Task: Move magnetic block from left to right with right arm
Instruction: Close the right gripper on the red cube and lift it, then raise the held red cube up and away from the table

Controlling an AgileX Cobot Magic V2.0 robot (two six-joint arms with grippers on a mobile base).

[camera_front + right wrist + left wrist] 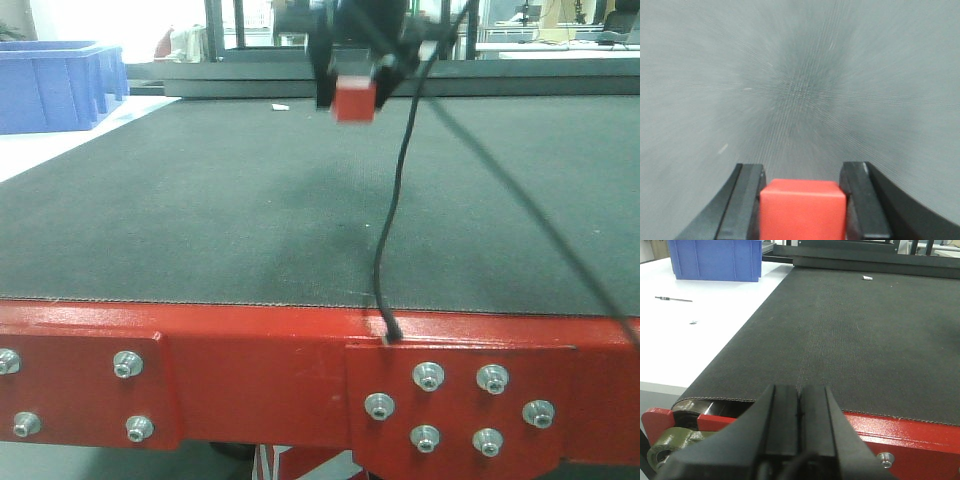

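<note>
Clamping the small matte red cube (803, 210), the right end effector (802, 181) hangs aloft; the left end effector (799, 390) sits closed.

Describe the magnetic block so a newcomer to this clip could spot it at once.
Start at the wide dark belt edged in front by the red bolted frame. Toward its far end, the right pincer is shut on the magnetic block. It is a small plain red cube, unlike the frame, which is long and studded with bolts.
</note>
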